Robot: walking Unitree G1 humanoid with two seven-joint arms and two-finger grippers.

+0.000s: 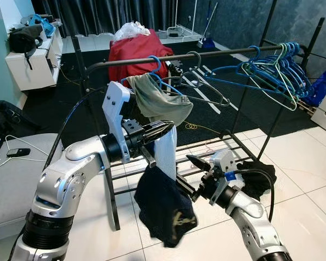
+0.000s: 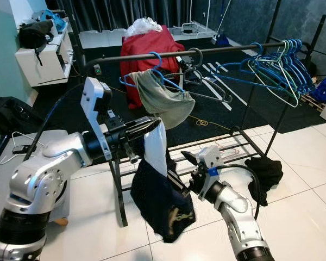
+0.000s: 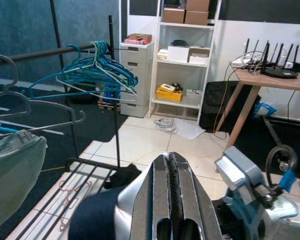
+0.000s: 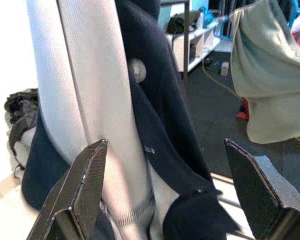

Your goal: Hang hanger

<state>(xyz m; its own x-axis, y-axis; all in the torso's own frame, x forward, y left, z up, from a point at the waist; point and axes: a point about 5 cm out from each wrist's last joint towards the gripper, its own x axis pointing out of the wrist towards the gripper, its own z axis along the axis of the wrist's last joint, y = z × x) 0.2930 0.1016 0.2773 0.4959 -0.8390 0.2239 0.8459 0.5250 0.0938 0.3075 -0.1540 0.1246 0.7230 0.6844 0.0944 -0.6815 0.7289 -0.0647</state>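
Hanger isn't visible under the dark and white garment [image 1: 164, 201], which is hanging mid-frame below the rail [image 1: 206, 54] in the left eye view, so hanging is still pending. Left gripper [image 1: 162, 130] is pinching its top, fingers together. Right wrist view: right gripper [image 4: 180, 195] is gaping wide beside the cloth, gripping nothing.

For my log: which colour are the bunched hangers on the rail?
Blue hangers, clearest in left eye view.

The grey-green cloth garment [image 1: 162, 101] draped on a blue hanger bears pale letters, partly folded away; only "HE" can be made out. Nothing else is readable.
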